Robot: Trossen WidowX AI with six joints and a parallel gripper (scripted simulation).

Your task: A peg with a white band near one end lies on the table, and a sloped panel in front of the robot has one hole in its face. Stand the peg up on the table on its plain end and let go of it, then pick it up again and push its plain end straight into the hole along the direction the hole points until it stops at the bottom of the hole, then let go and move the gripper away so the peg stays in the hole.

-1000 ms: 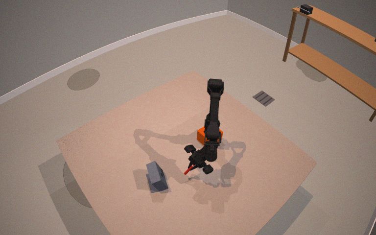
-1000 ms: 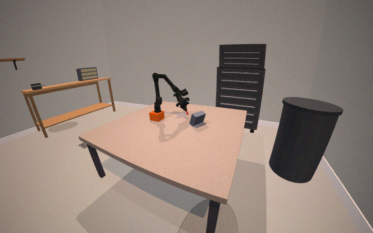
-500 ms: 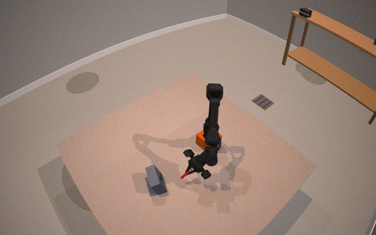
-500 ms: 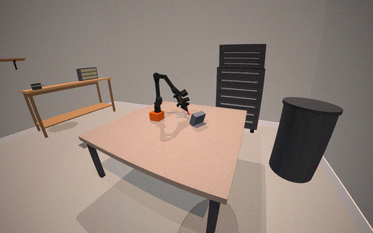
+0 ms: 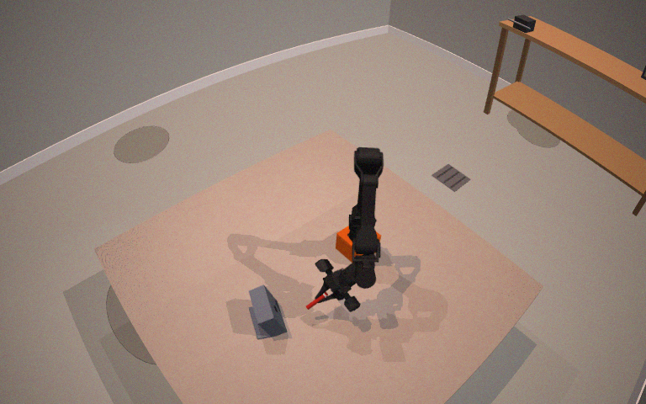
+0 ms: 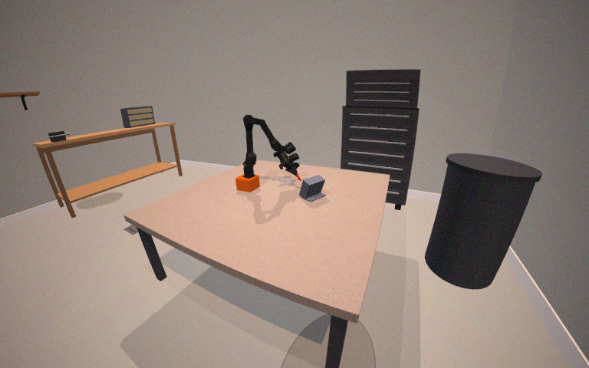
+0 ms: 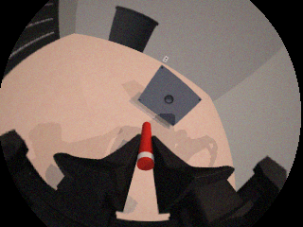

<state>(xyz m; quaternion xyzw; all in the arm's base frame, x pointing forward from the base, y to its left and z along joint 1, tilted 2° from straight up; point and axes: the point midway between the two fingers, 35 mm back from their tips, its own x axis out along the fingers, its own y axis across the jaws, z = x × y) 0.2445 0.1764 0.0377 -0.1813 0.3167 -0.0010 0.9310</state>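
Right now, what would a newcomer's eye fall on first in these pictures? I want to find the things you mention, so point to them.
Probably the bright red peg (image 5: 315, 301) (image 6: 298, 176) (image 7: 147, 137) with its white band, held tilted in the black gripper (image 5: 323, 298) (image 6: 296, 172) (image 7: 146, 138) above the table. Next comes the orange block (image 5: 345, 243) (image 6: 247, 183) at the foot of the arm. Then the blue-grey sloped panel (image 5: 264, 305) (image 6: 312, 187) (image 7: 158, 90), standing on the table beyond the peg's plain end, with one dark round hole in its face.

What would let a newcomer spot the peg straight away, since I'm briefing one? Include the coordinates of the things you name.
On the pinkish table (image 5: 214, 238) (image 6: 260, 217) (image 7: 95, 95), find the black arm (image 5: 367, 199) (image 6: 249, 147) on its orange block (image 5: 343, 243) (image 6: 246, 184). In its jaws, pointing toward the grey sloped panel (image 5: 263, 305) (image 6: 312, 187) (image 7: 158, 90), is the peg (image 5: 314, 301) (image 6: 298, 177) (image 7: 146, 137): a slim red rod, unlike its black and grey neighbours, with a white band near one end.
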